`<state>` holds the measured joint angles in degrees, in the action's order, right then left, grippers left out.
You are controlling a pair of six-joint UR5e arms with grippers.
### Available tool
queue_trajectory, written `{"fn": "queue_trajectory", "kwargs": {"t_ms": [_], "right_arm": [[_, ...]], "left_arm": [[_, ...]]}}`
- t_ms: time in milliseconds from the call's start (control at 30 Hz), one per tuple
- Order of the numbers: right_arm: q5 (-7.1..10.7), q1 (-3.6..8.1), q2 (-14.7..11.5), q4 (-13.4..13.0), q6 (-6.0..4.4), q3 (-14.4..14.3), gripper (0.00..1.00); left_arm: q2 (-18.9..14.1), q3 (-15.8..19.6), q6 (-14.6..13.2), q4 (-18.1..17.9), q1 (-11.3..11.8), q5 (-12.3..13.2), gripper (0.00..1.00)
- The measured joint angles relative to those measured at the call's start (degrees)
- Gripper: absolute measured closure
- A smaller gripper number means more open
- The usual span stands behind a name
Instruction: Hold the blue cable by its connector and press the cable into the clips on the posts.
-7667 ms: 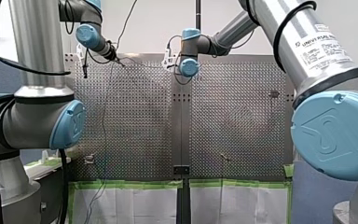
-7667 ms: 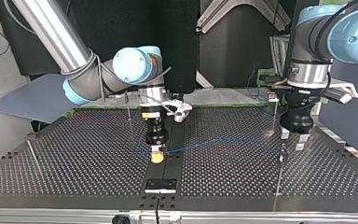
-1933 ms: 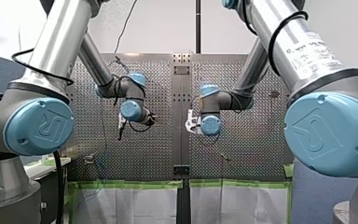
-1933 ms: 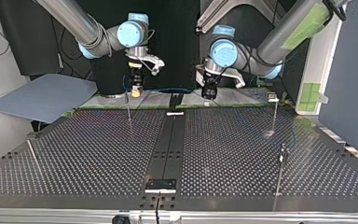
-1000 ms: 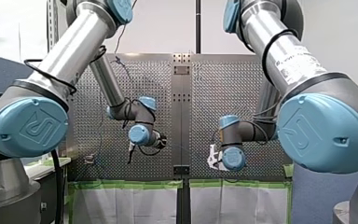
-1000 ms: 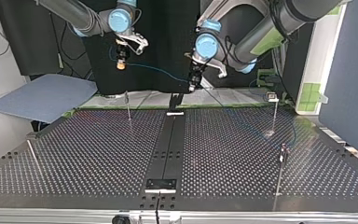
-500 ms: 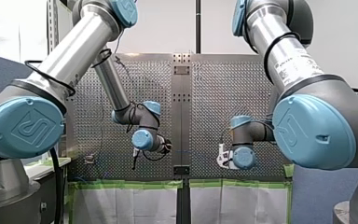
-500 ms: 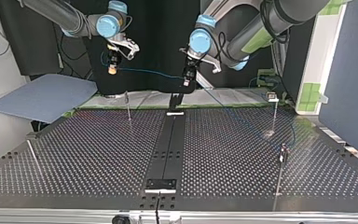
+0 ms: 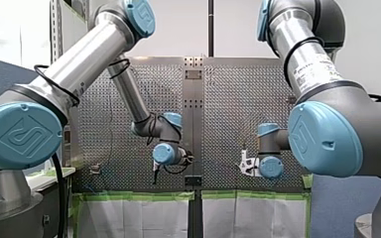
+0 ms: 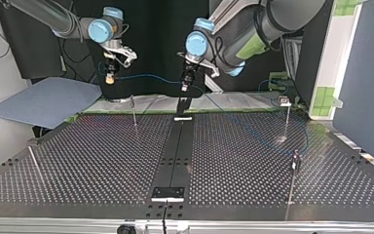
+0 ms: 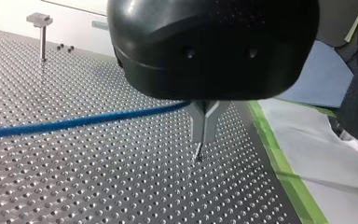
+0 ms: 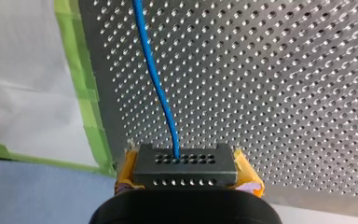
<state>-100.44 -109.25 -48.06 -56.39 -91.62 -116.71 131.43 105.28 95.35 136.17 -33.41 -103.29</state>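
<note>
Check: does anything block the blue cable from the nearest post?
Nothing visible does. The blue cable hangs between my right gripper and my left gripper, with only open air down to the post.

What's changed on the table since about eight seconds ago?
My right claw and my left claw lifted off the table and drew back to the top view's far edge. The right kept the connector; the left, earlier down by the posts, now pinches the blue cable, strung between them. The posts stayed put.
</note>
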Motion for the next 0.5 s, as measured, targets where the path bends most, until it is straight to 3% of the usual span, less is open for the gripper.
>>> {"fn": "queue_trajectory", "kwargs": {"t_ms": [267,500], "right_arm": [[3.84,1.93,0.5,-0.5,0.69,0.0,1.00],[4.45,3.64,3.3,-2.1,1.09,0.1,1.00]], "left_arm": [[4.2,-4.2,0.8,0.7,-2.9,-1.2,1.00],[7.7,-7.7,2.7,0.6,-6.3,-4.1,1.00]]}}
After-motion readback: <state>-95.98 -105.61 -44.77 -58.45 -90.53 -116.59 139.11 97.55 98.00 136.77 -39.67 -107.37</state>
